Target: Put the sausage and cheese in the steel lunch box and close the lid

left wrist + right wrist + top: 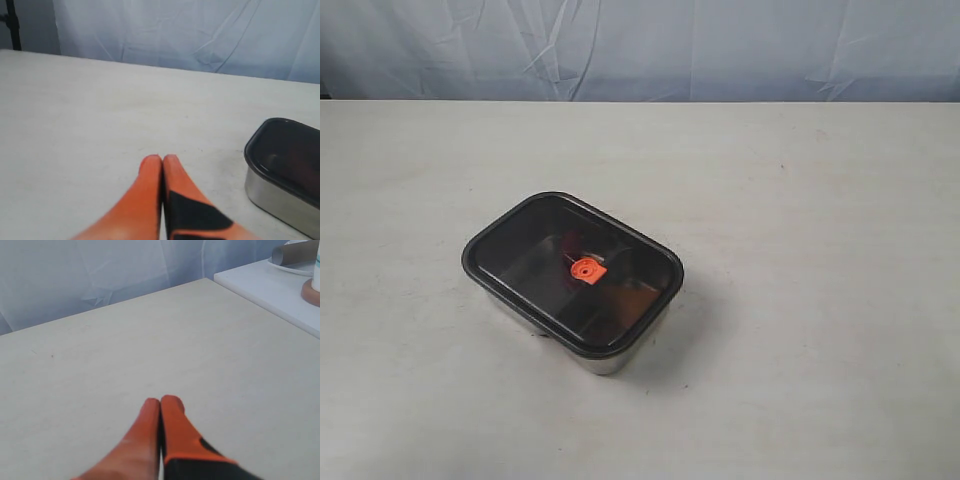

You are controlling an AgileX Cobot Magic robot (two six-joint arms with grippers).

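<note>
The steel lunch box (610, 360) stands near the middle of the table with the dark translucent lid (535, 255) seated on it, its orange centre valve (586, 270) on top. A dim reddish shape shows through the lid; the sausage and the cheese cannot be made out clearly. The left wrist view catches the lunch box (272, 197) and lid (290, 155) off to one side of my left gripper (163, 160), which is shut and empty above the table. My right gripper (160, 402) is likewise shut on nothing, over bare table. Neither arm appears in the exterior view.
A pale blue cloth (640, 50) hangs behind the table. In the right wrist view a white shelf or board (270, 290) adjoins the table edge, carrying a plate (290, 262) and a brown-based object (312, 290).
</note>
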